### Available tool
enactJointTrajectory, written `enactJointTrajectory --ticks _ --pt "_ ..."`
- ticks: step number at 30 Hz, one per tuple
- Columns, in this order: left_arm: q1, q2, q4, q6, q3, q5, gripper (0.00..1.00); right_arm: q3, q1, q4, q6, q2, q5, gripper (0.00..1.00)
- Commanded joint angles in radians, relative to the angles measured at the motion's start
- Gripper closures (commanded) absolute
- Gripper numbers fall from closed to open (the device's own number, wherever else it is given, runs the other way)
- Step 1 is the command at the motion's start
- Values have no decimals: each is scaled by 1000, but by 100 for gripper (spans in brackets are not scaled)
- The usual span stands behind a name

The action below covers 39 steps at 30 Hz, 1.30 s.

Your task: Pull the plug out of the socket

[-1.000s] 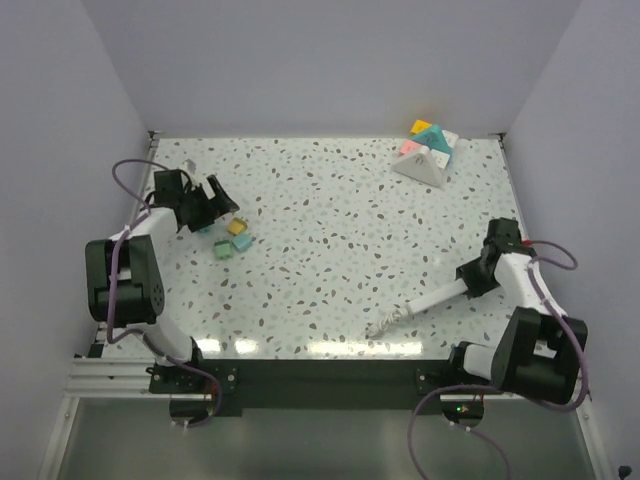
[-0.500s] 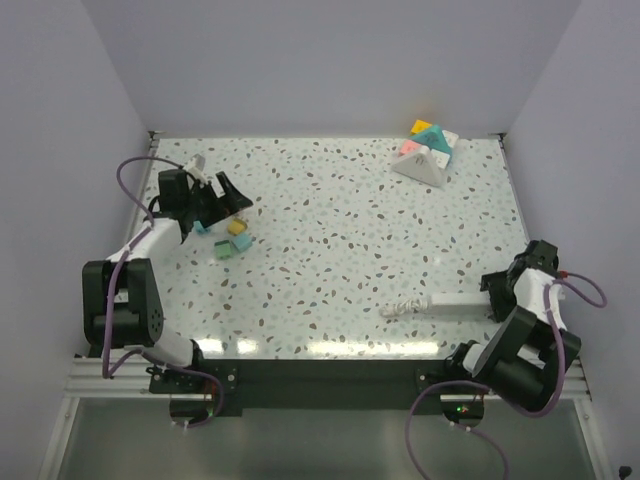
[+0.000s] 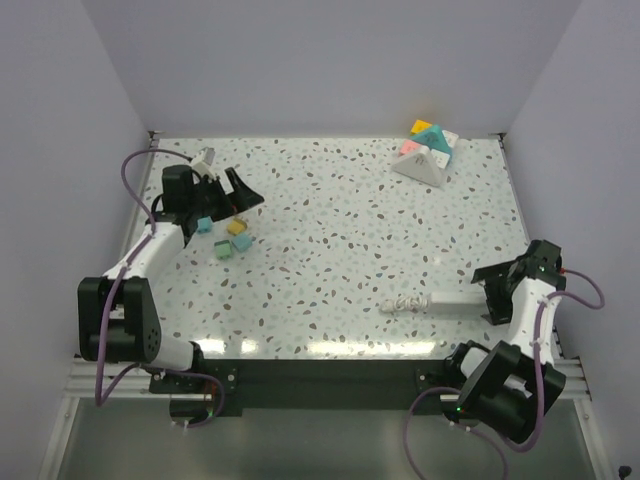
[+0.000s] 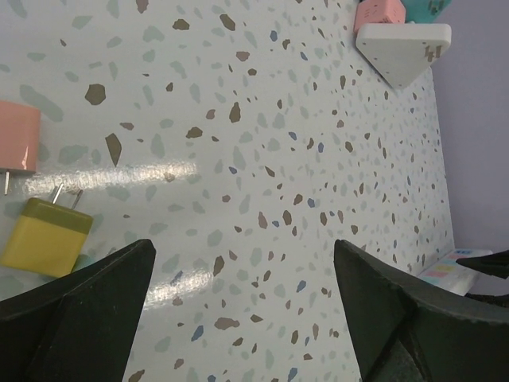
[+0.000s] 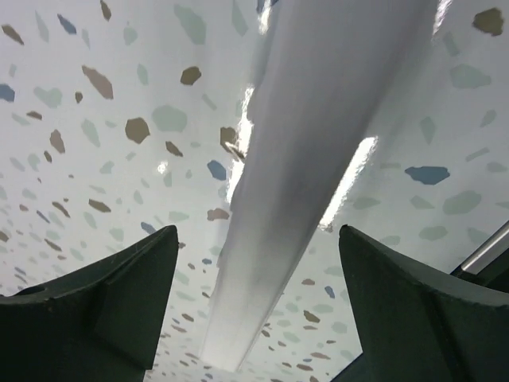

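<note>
There, the white triangular socket point(image 3: 424, 168) at the table's point(image 3: 330, 220) far right corner holds coloured plugs point(image 3: 411, 148). The left pincer point(image 4: 242, 247) gapes wide near loose plugs point(image 3: 238, 227); the right pincer point(image 5: 256, 231) gapes astride a white bar point(image 3: 455, 300).

loose plugs point(image 3: 232, 238) left, socket point(image 3: 425, 165) far right

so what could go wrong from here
1. The right gripper stands open astride the white strip, which lies near the table's front edge; a nudge could push it off.
2. The open left gripper hovers by loose plugs; lowering might scatter them.
</note>
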Motion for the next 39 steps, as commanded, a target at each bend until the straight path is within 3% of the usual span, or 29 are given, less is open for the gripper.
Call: enactJointTrajectory --ticks 1,8,12,25,28,29,32,39 --pt "-18 -32 35 -16 -7 33 0 43 15 -66 2 -18 -90 17" --pt "-18 -75 -3 -10 -29 30 0 98 62 -89 5 -49 -75 29" --pt "-18 -85 -17 -11 -29 40 2 142 84 -74 19 -37 -169 38" --pt "-18 -121 -12 -16 -55 45 4 186 125 102 22 48 -205 51" --pt "-18 -131 -14 -13 -65 49 4 179 130 173 28 89 -239 66" --pt "-18 -131 -15 -13 -67 53 4 184 130 178 16 112 -212 78" --pt "-18 -136 -25 -7 -70 57 4 189 133 127 -24 143 -129 100" --pt "-18 -144 -11 -3 -105 66 5 35 133 109 -72 120 -55 100"
